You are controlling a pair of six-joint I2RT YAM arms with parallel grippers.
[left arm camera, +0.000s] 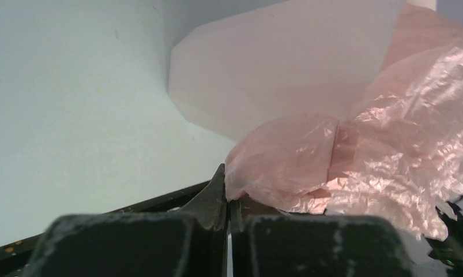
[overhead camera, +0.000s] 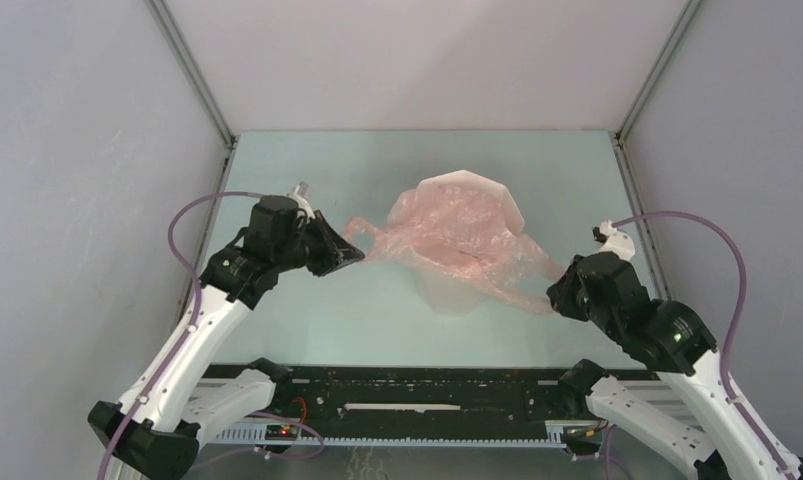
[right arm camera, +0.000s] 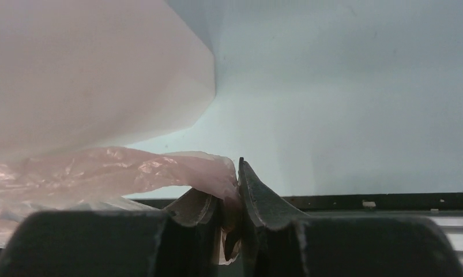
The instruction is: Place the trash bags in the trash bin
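The pale-pink trash bag (overhead camera: 457, 240) is draped over the white faceted trash bin (overhead camera: 467, 187) in the middle of the table, its edges stretched out to both sides. My left gripper (overhead camera: 355, 255) is shut on the bag's left loop handle. In the left wrist view the bag (left arm camera: 356, 156) bunches just past the closed fingers, with the bin (left arm camera: 275, 63) behind it. My right gripper (overhead camera: 557, 290) is shut on the bag's right edge. In the right wrist view the plastic (right arm camera: 160, 170) runs into the closed jaws, and the bin (right arm camera: 90, 69) fills the upper left.
Grey enclosure walls stand on three sides, with metal frame posts (overhead camera: 192, 70) at the back corners. The pale green table (overhead camera: 357, 320) lies under both arms. A black rail (overhead camera: 427, 395) runs along the near edge between the arm bases.
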